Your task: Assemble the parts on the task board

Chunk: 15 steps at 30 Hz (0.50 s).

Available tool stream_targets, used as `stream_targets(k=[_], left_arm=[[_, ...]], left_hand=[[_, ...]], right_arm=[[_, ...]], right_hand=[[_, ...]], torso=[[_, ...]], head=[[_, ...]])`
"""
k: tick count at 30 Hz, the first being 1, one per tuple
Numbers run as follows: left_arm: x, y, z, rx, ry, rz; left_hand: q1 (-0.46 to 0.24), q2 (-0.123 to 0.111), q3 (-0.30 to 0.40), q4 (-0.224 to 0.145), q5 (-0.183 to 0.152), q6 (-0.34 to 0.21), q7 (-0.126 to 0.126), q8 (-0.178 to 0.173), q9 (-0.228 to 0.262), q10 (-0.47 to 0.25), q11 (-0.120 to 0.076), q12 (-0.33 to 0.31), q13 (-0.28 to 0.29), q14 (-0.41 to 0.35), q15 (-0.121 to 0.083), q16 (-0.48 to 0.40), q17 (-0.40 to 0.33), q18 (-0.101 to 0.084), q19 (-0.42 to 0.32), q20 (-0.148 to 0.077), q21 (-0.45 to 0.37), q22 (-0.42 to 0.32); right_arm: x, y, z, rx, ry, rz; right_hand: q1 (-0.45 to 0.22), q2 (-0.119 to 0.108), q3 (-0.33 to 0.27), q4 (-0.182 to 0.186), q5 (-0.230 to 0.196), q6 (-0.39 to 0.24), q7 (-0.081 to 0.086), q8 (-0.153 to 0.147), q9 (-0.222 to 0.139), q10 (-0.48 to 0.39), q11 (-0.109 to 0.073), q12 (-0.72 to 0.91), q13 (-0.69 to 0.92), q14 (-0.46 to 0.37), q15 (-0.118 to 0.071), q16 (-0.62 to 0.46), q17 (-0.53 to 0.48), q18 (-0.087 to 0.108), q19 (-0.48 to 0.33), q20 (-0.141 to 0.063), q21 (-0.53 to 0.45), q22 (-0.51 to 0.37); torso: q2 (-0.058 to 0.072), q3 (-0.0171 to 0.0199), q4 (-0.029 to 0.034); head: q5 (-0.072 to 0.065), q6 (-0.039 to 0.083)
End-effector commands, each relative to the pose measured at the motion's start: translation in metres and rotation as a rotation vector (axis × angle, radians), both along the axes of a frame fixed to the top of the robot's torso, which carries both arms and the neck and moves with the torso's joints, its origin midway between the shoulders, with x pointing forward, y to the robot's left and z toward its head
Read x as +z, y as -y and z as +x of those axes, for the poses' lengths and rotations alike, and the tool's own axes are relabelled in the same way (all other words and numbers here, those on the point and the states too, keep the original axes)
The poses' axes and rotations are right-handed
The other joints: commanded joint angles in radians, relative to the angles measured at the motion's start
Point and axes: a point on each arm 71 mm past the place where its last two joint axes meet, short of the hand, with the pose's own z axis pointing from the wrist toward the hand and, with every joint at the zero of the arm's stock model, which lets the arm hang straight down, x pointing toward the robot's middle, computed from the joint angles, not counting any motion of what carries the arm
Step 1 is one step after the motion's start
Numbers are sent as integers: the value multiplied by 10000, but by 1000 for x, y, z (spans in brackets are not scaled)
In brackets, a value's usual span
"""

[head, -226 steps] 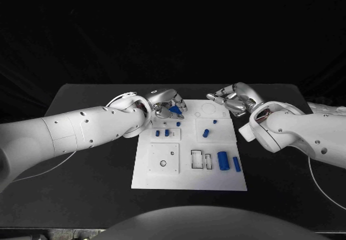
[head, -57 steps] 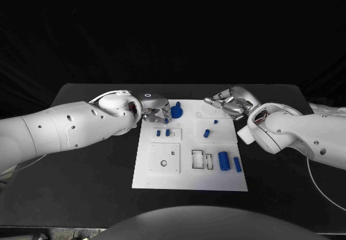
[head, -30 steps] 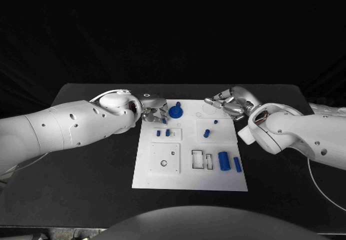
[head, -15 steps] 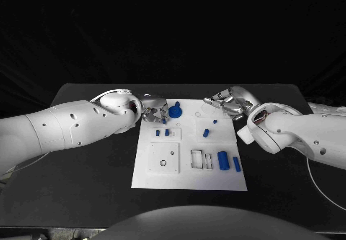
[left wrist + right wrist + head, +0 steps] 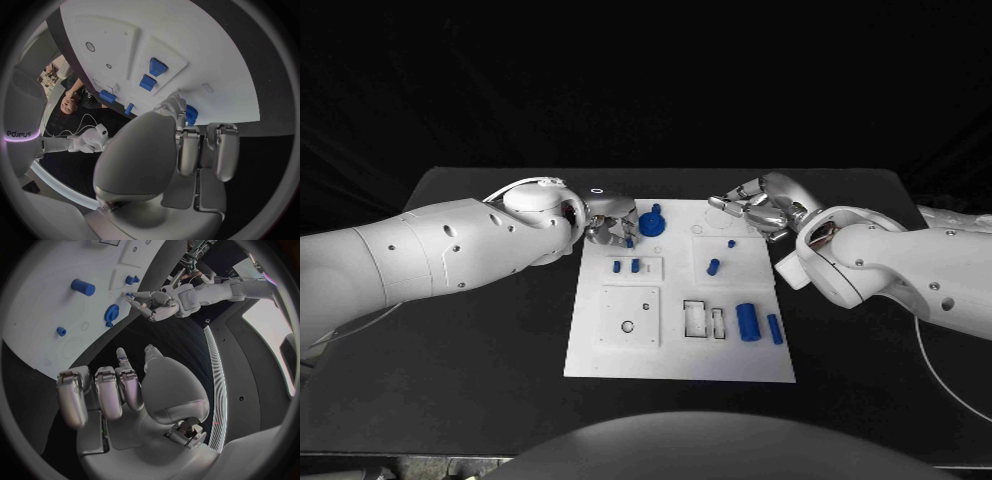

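Left hand [image 5: 607, 224] sits at the task board's [image 5: 681, 355] far left corner, fingers [image 5: 187, 150] loosely curled and grasping a small blue peg, tips just beside the blue gear [image 5: 652, 222] standing on the board. Right hand [image 5: 759, 208] hovers over the far right corner, fingers [image 5: 106, 392] bent inward, nothing in them. Out across the board: two small blue parts [image 5: 625, 266] in the left recess, a blue peg [image 5: 713, 266] mid-board, two blue cylinders [image 5: 756, 324] near the right edge. The board lies flat on the black counter [image 5: 473, 330].
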Motion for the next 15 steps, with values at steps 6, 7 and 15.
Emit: stream_targets(k=[6,7,15], left_arm=[[-10,2,-5,-209,-666,439],[-10,2,-6,-218,-677,444],[-10,3,-5,-243,-637,406]], left_hand=[[-84,-46,68,-1,32,-45,22,-6,-13,-93,-18,-59,10,1060,64,26,2628,-150,1034,-28,64,2632],[-85,-47,69,-1,32,-47,23,-8,-13,-96,-17,-59,10,1060,65,26,2628,-150,1034,-28,64,2632],[-90,-52,72,0,32,-53,23,-12,-16,-105,-17,-58,10,1060,66,26,2628,-150,1034,-27,64,2632]], right_arm=[[0,-2,-1,128,-38,-4],[0,-2,-1,127,-40,-4],[-1,-2,-1,138,-47,-6]], right_hand=[[6,84,-52,9,11,-52,9,65,14,1048,-25,-49,2623,1060,-48,41,2635,-141,1066,-40,45,2632],[6,84,-52,9,11,-52,9,65,14,1048,-25,-49,2623,1060,-48,41,2635,-141,1066,-40,45,2632],[6,84,-52,9,11,-52,9,65,14,1048,-25,-49,2623,1060,-48,41,2635,-141,1066,-40,45,2632]], torso=[[2,-6,0],[3,-5,4],[3,0,1]], head=[[-24,1],[-30,1],[-42,1]])
